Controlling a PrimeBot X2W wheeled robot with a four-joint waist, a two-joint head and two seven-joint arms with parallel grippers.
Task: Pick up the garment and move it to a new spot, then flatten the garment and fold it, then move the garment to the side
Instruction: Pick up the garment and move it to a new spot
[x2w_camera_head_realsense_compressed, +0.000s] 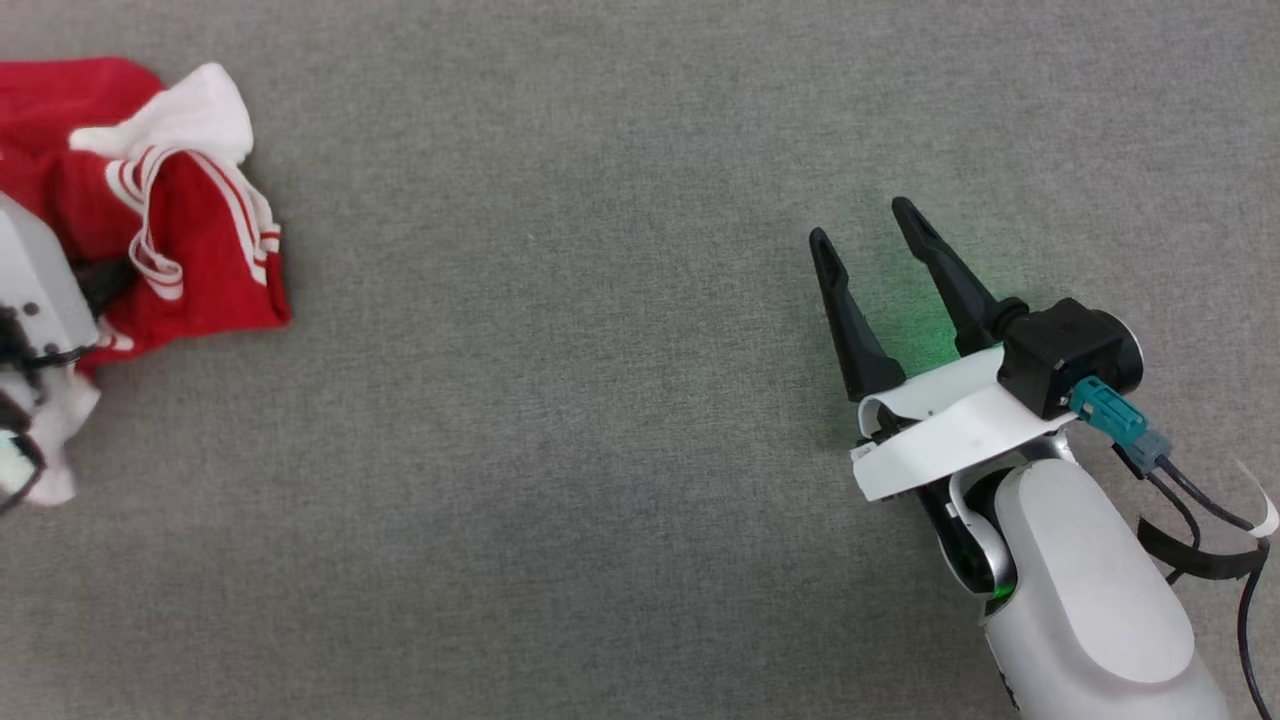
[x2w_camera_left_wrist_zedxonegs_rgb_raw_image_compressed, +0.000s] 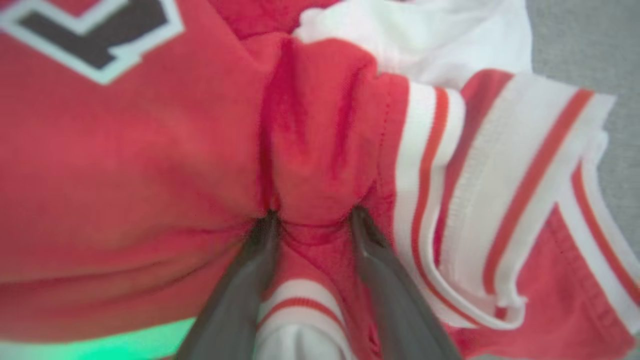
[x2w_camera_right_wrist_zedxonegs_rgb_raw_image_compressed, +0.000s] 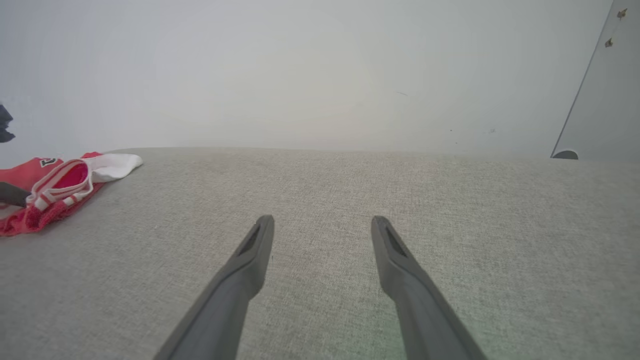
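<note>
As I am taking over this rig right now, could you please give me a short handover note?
Left gripper: pressed into the shirt, a red fold between its jaws; firm grip not certain.
Right gripper: open, empty, over the grey surface, well apart from the shirt.
Shirt: crumpled at the far left of the head view.
Done: nothing finished yet.
Left: lift and move it, flatten, fold, set aside.

The right hand (x2w_camera_right_wrist_zedxonegs_rgb_raw_image_compressed: 322, 222) comes up from 6 o'clock. Its two dark fingers (x2w_camera_right_wrist_zedxonegs_rgb_raw_image_compressed: 250, 265) are spread wide apart, low over the grey bench (x2w_camera_right_wrist_zedxonegs_rgb_raw_image_compressed: 450, 225). Far off at 9 o'clock, the red jersey (x2w_camera_right_wrist_zedxonegs_rgb_raw_image_compressed: 60, 190) lies in a crumpled heap on the bench, with its white sleeve (x2w_camera_right_wrist_zedxonegs_rgb_raw_image_compressed: 117, 164) and striped trim on top. A pale wall (x2w_camera_right_wrist_zedxonegs_rgb_raw_image_compressed: 300, 75) is behind, at 12 o'clock.
</note>
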